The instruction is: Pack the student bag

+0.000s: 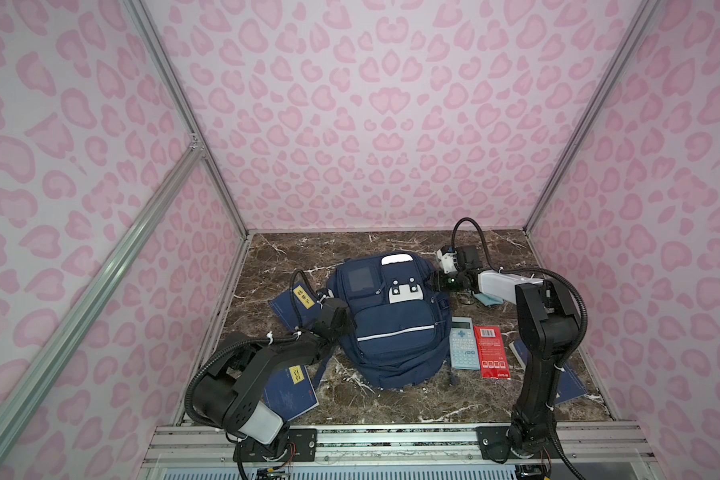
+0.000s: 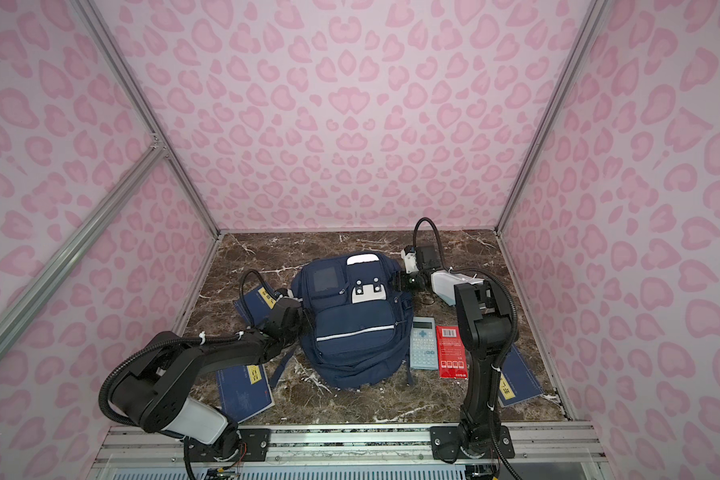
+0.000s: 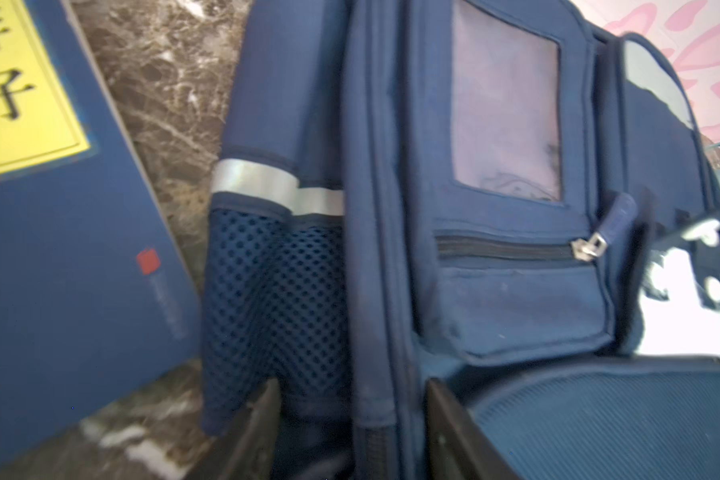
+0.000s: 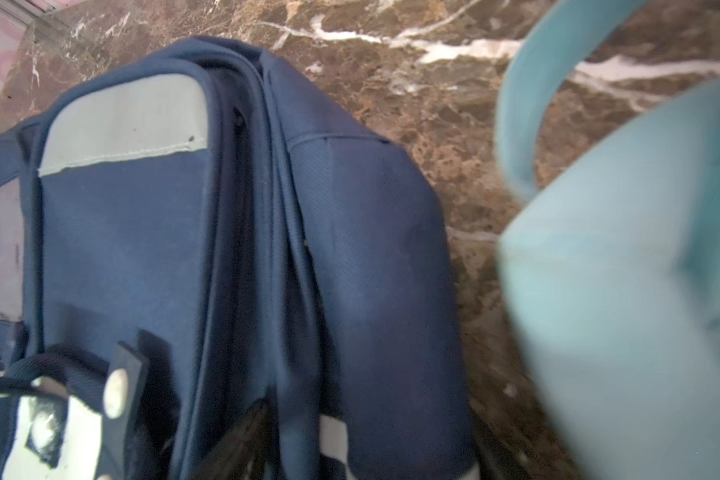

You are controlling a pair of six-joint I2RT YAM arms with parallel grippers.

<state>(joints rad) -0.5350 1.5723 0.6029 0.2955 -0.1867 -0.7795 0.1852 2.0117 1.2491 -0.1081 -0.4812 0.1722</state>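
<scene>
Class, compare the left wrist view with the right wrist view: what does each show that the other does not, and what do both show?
Only the left wrist view shows a blue book with a yellow label, a mesh side pocket and a zipped front pocket. Both wrist views show the light blue pouch, the left one only a bit of it. Both show the student bag lying on the marble tabletop.

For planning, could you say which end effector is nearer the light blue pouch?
Right. The right end effector is beside the pouch; the left end effector is across the student bag from it.
</scene>
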